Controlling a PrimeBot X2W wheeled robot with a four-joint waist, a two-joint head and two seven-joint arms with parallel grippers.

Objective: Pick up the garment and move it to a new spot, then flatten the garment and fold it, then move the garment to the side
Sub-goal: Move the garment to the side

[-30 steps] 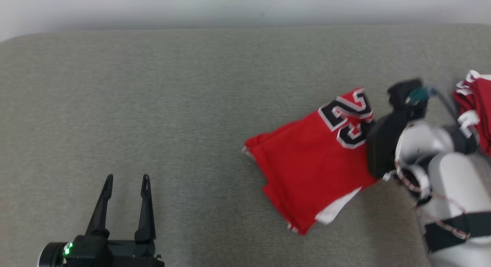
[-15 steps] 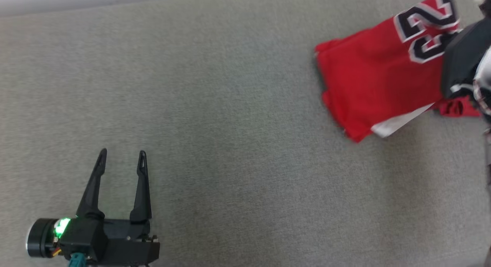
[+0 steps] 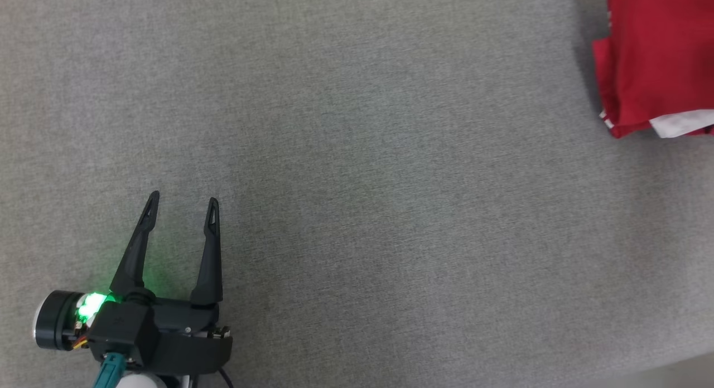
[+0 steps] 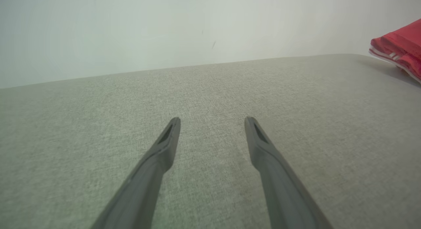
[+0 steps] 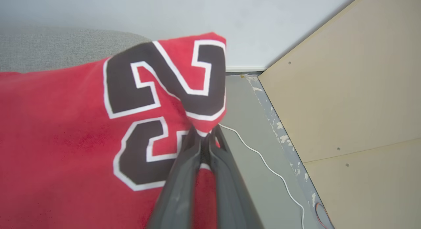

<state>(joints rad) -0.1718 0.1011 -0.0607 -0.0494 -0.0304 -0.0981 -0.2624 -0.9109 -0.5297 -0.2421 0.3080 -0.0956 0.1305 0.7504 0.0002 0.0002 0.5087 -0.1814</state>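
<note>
One red garment (image 5: 65,123) is pinched at its edge by the right gripper (image 5: 204,135); the left gripper (image 3: 183,197) stands wide, empty.

Grey fabric surface (image 3: 357,154); pale wall (image 4: 164,31); beige panel (image 5: 345,90)

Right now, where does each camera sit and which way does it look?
Head view: on the head, looking down at the grey surface; open left gripper at lower left.
Left wrist view: on that wrist, looking along its fingers across the surface to a wall.
Right wrist view: on that wrist, looking along the right gripper, shut on the red garment.
All share the garment.
</note>
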